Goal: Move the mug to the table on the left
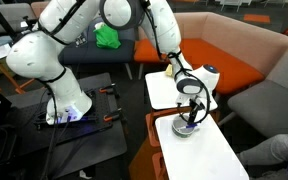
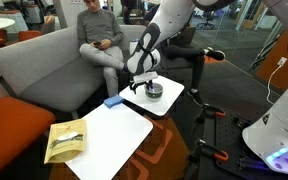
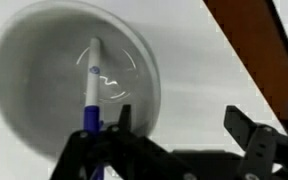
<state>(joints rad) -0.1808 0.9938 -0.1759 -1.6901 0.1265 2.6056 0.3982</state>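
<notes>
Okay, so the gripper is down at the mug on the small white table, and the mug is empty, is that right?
Not quite. The mug is not empty: the wrist view shows a blue and white pen standing inside it. The rest holds: the gripper is down at the mug on the small white table.

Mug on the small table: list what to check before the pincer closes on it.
1. Pincer open: ok.
2. Mug upright: ok.
3. Mug empty: not ok, a pen stands in it.
4. Rim inside the pincer: cannot tell.
5. Other table has bare room: ok, beside the bag.
6. Person clear of the arm's path: ok.
</notes>
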